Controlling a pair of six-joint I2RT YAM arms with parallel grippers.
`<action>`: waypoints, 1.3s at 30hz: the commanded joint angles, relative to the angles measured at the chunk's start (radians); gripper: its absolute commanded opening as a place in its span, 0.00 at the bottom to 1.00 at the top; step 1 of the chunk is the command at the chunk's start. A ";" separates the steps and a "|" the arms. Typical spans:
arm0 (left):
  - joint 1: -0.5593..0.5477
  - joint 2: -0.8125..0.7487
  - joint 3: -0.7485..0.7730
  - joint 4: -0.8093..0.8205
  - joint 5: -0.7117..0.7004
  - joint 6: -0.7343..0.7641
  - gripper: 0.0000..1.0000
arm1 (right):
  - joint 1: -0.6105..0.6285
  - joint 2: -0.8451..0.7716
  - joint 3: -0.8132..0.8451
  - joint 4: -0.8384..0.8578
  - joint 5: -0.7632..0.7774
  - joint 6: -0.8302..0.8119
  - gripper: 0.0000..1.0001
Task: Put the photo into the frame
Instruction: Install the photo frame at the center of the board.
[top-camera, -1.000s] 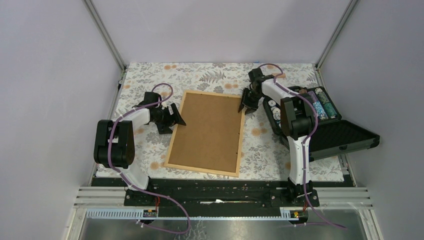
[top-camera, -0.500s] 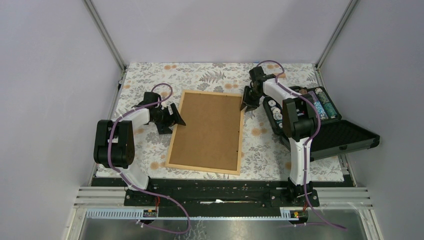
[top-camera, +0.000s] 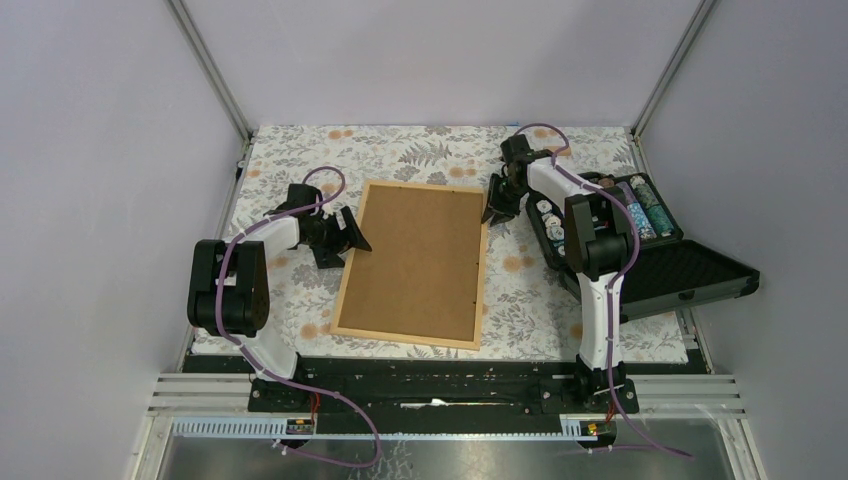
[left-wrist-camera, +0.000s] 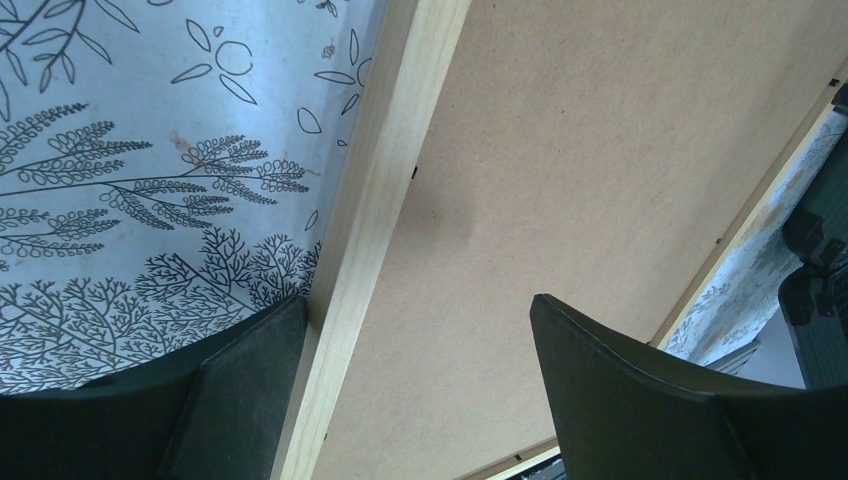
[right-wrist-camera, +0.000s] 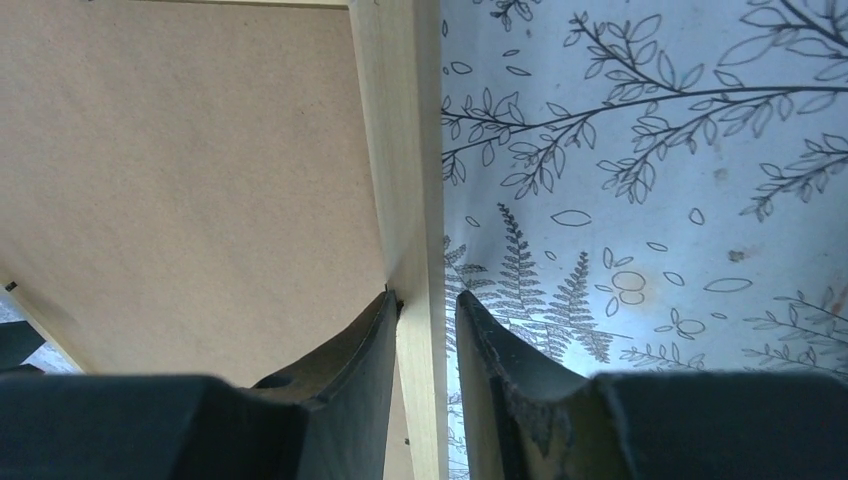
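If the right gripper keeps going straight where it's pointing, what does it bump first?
The right gripper would probably hit the frame first: its wooden edge lies between the fingers. How near is unclear.

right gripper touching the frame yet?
Touching. In the right wrist view the right gripper straddles the frame at its side rail. The tip of its board-side finger sits against the rail's inner edge with no gap showing.
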 joint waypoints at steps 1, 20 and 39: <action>-0.010 0.022 -0.021 -0.011 0.011 0.004 0.88 | 0.000 0.068 0.002 -0.020 0.015 -0.019 0.35; -0.015 0.022 -0.016 -0.013 0.016 0.005 0.88 | 0.035 0.172 -0.024 -0.041 0.169 0.043 0.35; -0.019 0.011 -0.013 -0.020 -0.007 0.015 0.88 | 0.124 0.125 0.093 -0.030 0.047 0.060 0.48</action>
